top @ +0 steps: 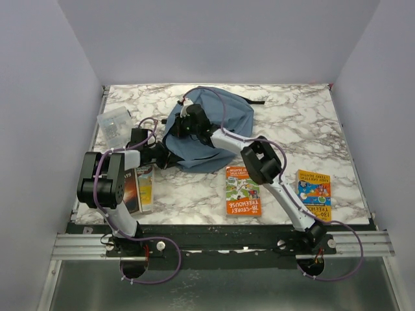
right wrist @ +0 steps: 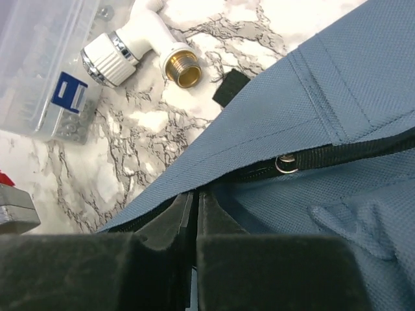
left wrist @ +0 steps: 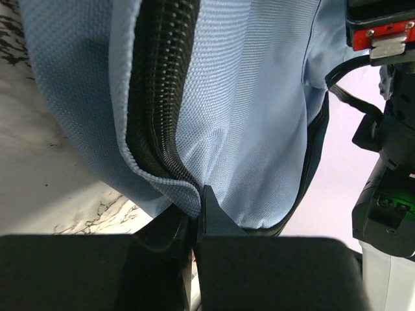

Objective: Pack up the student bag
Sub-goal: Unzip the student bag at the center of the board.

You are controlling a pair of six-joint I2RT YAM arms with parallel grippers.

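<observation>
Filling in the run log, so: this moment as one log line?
phase: holding bag | left pincer: shut on student bag edge | right pincer: shut on student bag by zipper | books: outside bag

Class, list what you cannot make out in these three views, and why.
Bag interior: top view, the right arm lies across it; of the bag, both wrist views show only fabric and zipper.
Leftmost book cover: top view, left arm covers part.
Clear box contents: too small from above; cut by the right wrist view's edge.

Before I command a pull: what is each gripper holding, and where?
Both hold the student bag: the left gripper and the right gripper each pinch its fabric edge beside the black zipper.
</observation>
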